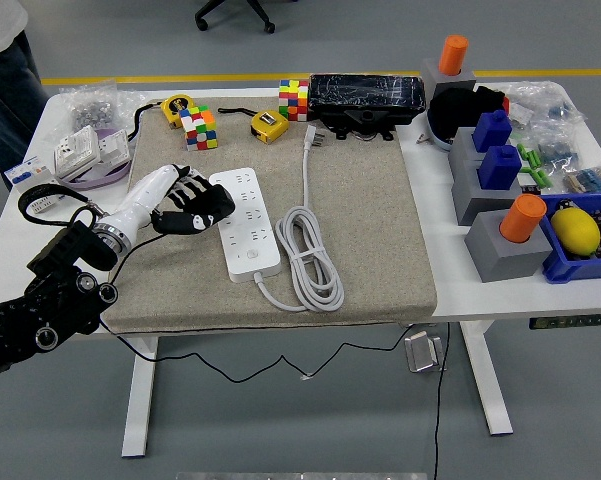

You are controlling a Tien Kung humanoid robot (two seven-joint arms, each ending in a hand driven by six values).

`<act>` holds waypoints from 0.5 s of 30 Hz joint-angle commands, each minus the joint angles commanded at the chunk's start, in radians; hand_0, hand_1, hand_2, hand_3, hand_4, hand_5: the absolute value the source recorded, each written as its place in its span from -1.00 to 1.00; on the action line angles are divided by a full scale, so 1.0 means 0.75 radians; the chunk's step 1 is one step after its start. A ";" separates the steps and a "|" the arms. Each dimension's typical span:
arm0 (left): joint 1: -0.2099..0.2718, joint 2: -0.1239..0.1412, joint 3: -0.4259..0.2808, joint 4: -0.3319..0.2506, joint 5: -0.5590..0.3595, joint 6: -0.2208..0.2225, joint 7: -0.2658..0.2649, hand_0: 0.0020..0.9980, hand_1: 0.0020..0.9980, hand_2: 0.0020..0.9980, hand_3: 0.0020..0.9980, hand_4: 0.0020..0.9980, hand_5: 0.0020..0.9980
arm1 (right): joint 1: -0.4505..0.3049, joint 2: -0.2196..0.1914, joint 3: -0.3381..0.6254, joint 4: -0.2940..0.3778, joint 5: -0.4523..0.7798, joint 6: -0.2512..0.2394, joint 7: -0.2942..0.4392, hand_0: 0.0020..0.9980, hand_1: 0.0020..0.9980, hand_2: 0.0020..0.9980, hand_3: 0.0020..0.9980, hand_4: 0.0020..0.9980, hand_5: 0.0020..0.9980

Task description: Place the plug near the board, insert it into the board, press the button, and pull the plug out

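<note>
A white power strip [244,222] lies lengthwise on the grey mat [380,230], its round button [250,256] near the near end. Its white cord [310,255] coils to the right of it and runs up to the plug [313,138], which lies on the mat near the far edge, not in any socket. My left hand [196,205] hovers at the strip's left edge, fingers loosely spread, holding nothing. The plug is well to the right of the hand and farther back. My right arm does not show.
Two puzzle cubes [197,127] [294,99], two yellow tape measures [268,124] and a black box [366,97] line the mat's far edge. Grey blocks with blue and orange pegs [500,180] stand right. A person's legs [5,70] show top left.
</note>
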 joint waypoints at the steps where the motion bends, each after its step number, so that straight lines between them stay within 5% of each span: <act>1: -0.003 0.000 0.004 0.004 -0.001 0.000 0.001 -0.13 -0.19 -0.04 0.06 0.34 -1.00 | 0.000 0.000 0.000 0.000 0.000 0.000 0.000 0.22 0.35 0.37 0.13 0.83 -0.12; 15: -0.031 -0.012 0.080 0.033 -0.010 0.004 0.007 -0.12 -0.18 -0.04 0.06 0.34 -1.00 | 0.004 0.000 -0.004 0.004 0.001 0.000 0.001 0.22 0.35 0.37 0.13 0.83 -0.12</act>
